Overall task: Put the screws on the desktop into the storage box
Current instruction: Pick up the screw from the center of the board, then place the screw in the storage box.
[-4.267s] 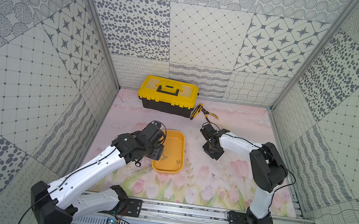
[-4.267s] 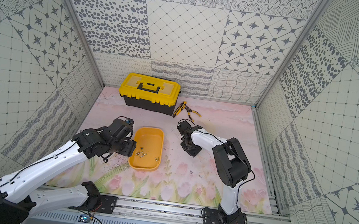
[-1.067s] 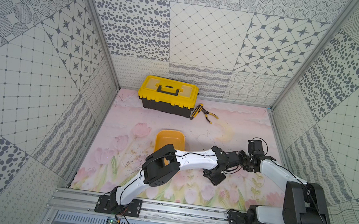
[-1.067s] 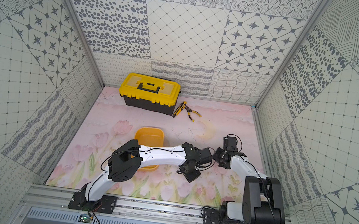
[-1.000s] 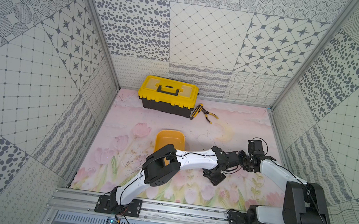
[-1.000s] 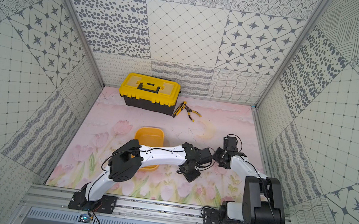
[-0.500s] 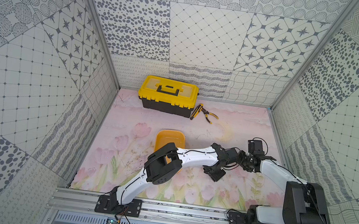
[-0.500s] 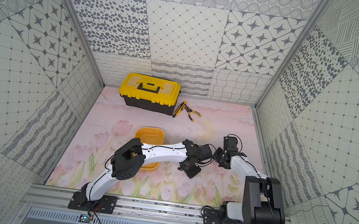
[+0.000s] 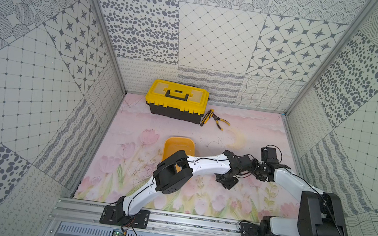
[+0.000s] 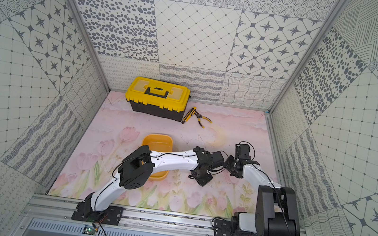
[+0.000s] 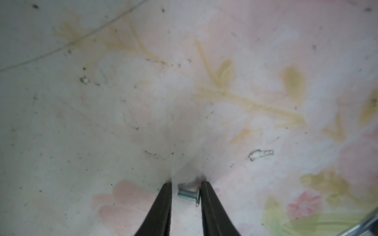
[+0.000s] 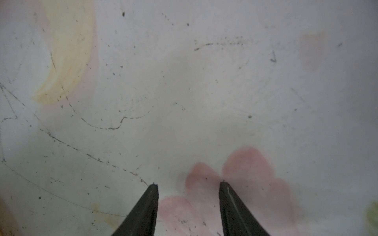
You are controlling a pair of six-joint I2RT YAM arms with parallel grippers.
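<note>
Pink desktop (image 9: 132, 126) with printed tulips fills the floor. A yellow-and-black toolbox (image 9: 176, 102) sits at its 12 o'clock edge. The yellow storage box (image 9: 179, 144) lies near the middle, partly under the left arm (image 9: 204, 166). At about 3 o'clock from the box, the left gripper (image 11: 186, 183) has its jaws a little apart around one screw (image 11: 188, 195) lying on the desktop. The screw's head touches one finger. The right gripper (image 12: 188, 185), near it toward 3 o'clock, is open and holds nothing.

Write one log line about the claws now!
left claw: open, straddling one screw on desktop | right claw: open, empty | screw: not yet gripped
</note>
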